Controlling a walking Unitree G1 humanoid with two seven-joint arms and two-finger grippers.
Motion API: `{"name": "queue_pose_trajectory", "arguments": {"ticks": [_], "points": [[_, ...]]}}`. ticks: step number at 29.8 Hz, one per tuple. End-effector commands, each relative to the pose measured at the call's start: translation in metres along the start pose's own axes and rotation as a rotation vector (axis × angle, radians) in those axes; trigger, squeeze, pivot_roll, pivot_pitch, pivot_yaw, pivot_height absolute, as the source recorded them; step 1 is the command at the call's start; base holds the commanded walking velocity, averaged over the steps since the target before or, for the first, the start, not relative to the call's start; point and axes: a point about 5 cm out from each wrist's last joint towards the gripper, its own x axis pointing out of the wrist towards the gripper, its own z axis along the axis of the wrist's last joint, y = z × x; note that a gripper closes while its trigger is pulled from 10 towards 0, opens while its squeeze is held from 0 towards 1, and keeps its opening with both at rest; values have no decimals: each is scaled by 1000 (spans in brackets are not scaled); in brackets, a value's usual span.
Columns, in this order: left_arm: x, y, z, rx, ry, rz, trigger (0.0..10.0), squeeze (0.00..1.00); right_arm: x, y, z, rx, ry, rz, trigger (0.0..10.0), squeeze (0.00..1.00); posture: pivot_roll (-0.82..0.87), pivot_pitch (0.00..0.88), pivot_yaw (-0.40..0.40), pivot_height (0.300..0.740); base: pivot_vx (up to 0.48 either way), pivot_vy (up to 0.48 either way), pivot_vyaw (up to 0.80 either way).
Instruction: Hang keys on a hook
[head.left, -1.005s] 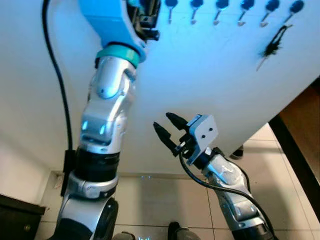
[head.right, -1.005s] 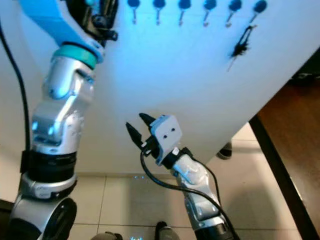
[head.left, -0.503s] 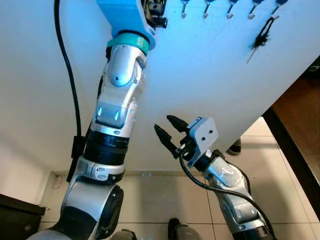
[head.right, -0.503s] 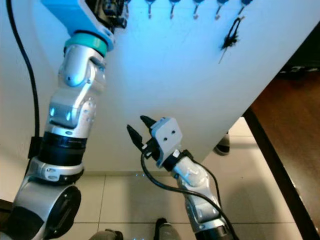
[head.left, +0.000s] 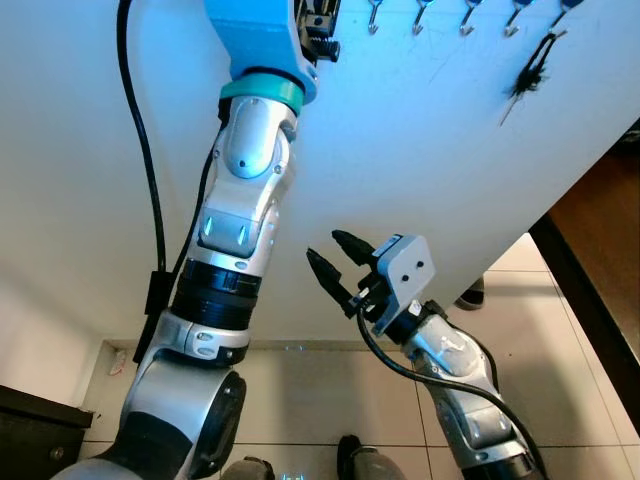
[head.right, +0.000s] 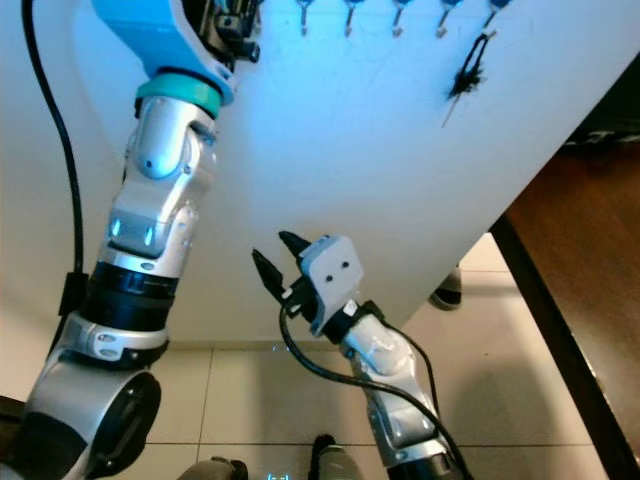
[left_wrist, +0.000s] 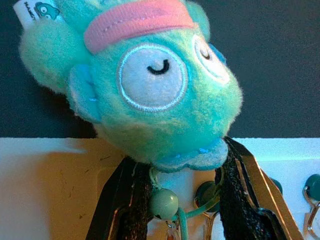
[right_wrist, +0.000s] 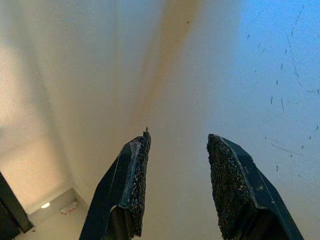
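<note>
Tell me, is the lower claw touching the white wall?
Apart: in the right wrist view the right claw has open fingers with bare wall beyond them.

Silver arms, black cables

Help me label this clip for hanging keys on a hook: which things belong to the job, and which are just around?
Job:
- left gripper, raised at the hooks
- plush keychain between its fingers
- row of wall hooks

Just around:
- right gripper, open, empty, held low
- dark keychain already hanging
- black cable
</note>
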Motion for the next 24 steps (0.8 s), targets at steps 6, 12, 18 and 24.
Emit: {"name": "queue_pose_trajectory", "arguments": {"ticks": [6,12,18,24], "points": [[-9,28,19,167,-96,61,10000,0,-1,3,-2,13,7,6,10000,0,62,161,72,740,0,0,0],[-16,41,24,233,-125,109,10000,0,-1,5,-3,20,11,20,10000,0,65,160,63,740,0,0,0],[-16,40,20,234,-120,111,10000,0,-1,5,-3,20,13,22,10000,0,63,162,63,740,0,0,0],[-15,34,14,191,-83,109,10000,0,-2,5,-3,21,14,21,10000,0,57,170,64,740,0,0,0]]}}
